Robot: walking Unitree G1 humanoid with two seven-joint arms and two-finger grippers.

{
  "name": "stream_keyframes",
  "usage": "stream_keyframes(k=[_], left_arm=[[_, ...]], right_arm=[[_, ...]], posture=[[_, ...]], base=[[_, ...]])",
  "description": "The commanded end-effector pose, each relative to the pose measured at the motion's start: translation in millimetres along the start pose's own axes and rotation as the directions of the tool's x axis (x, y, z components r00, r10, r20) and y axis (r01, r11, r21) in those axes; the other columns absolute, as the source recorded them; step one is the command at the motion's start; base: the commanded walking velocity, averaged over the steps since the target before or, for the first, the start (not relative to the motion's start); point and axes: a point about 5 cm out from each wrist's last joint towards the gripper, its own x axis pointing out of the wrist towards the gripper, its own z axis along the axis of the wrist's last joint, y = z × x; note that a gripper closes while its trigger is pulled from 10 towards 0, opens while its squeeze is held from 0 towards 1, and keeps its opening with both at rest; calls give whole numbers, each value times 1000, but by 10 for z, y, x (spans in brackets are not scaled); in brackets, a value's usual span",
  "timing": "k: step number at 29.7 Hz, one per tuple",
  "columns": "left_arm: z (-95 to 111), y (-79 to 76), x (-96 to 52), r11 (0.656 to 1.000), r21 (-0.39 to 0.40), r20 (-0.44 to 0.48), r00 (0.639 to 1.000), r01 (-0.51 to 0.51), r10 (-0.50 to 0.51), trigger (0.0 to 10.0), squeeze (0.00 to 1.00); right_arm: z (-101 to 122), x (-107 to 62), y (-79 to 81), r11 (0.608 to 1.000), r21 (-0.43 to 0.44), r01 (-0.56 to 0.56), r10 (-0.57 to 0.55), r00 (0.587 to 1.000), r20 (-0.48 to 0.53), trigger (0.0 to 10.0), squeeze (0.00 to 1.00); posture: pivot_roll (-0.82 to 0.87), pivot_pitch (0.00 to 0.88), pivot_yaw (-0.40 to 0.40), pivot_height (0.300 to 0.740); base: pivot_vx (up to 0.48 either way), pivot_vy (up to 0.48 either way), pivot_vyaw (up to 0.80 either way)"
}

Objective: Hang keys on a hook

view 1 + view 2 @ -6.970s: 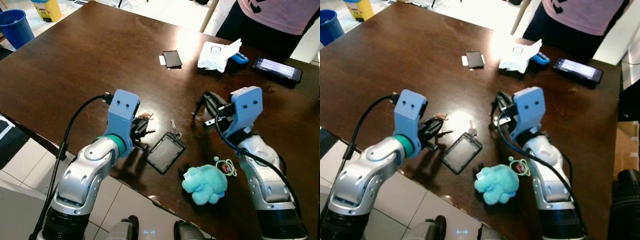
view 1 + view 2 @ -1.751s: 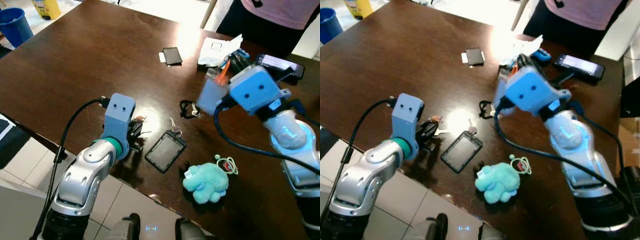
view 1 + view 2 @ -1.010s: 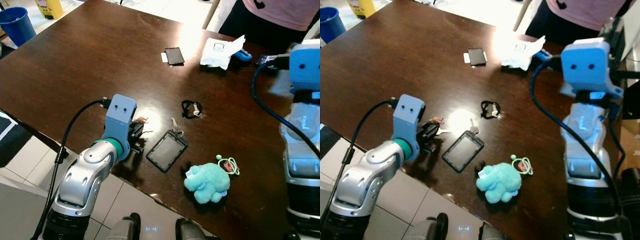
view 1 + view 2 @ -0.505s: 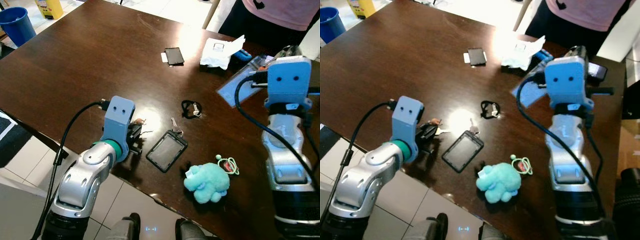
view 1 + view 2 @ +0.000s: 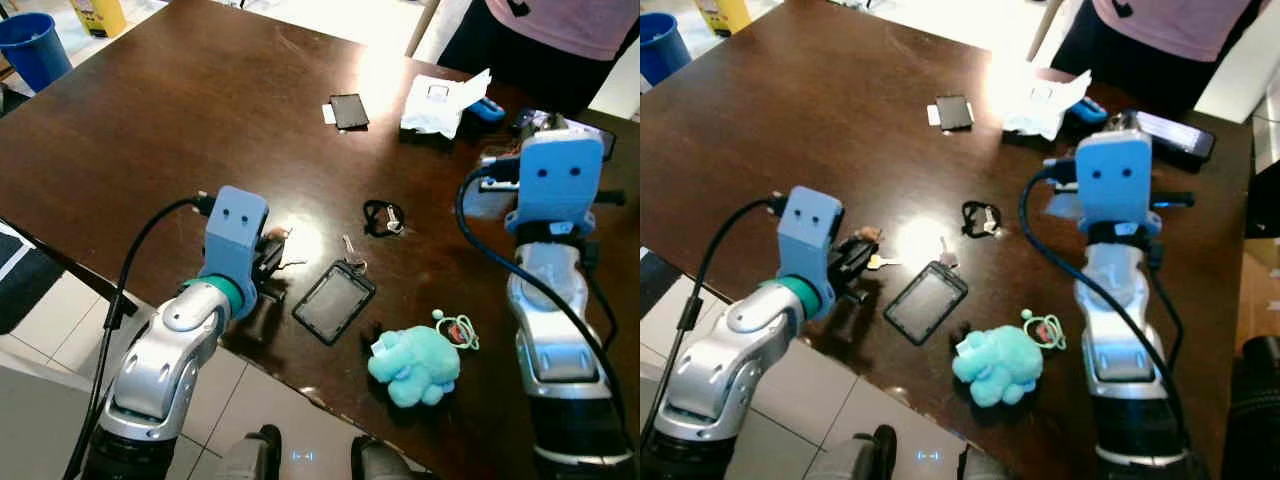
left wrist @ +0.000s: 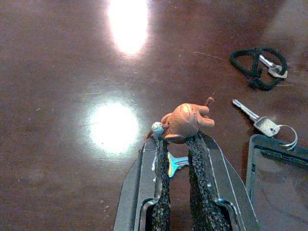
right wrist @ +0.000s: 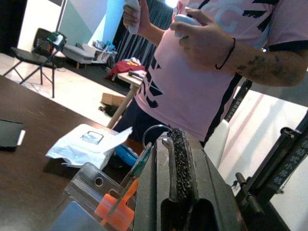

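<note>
My left hand (image 6: 177,144) sits low over the dark brown wooden table (image 5: 150,110), its fingers (image 6: 203,192) pinched nearly together on a key ring with a small tan figurine charm (image 6: 184,122) and a blue-headed key (image 6: 173,164). My right hand (image 7: 166,144) is raised above the table's far right, fingers pressed together on a metal ring carrying a clear plastic card holder with an orange tab (image 7: 103,199). A silver key on a black-framed card holder (image 5: 334,300) lies just beside a teal plush toy (image 5: 415,362). A black cord loop (image 5: 380,216) lies farther in. A person in a pink shirt (image 7: 202,82) stands across the table.
</note>
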Motion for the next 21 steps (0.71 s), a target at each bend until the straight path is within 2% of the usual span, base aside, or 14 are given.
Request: stream_keyframes(k=[1, 7, 9, 12, 14, 21], left_arm=[[-1, 15, -32, 1000, -2, 13, 1000, 2, -2, 10000, 0], [146, 25, -50, 1000, -17, 112, 994, -9, 11, 10000, 0], [282, 64, -77, 999, 9, 213, 976, -46, 43, 10000, 0], [282, 64, -77, 999, 9, 213, 976, -46, 43, 10000, 0], [373, 139, -155, 994, 88, 275, 960, -68, 42, 10000, 0], [411, 201, -215, 989, 128, 297, 954, -75, 35, 10000, 0]], right_arm=[[65, -30, 12, 1000, 22, -8, 8, 1000, 25, 10000, 0], [151, -60, -1, 999, 50, 0, -4, 997, 80, 10000, 0], [186, -96, 22, 997, 76, -27, 18, 994, 107, 10000, 0], [186, -96, 22, 997, 76, -27, 18, 994, 107, 10000, 0], [234, -223, 111, 985, 112, -128, 113, 984, 136, 10000, 0], [270, -301, 140, 978, 104, -180, 162, 974, 159, 10000, 0]], posture=[[3, 160, 103, 740], [0, 152, 102, 740], [-1, 133, 98, 740], [-1, 133, 98, 740], [1, 107, 98, 740], [0, 99, 97, 740]], base=[[0, 0, 0], [0, 0, 0], [0, 0, 0], [0, 0, 0], [0, 0, 0], [0, 0, 0]])
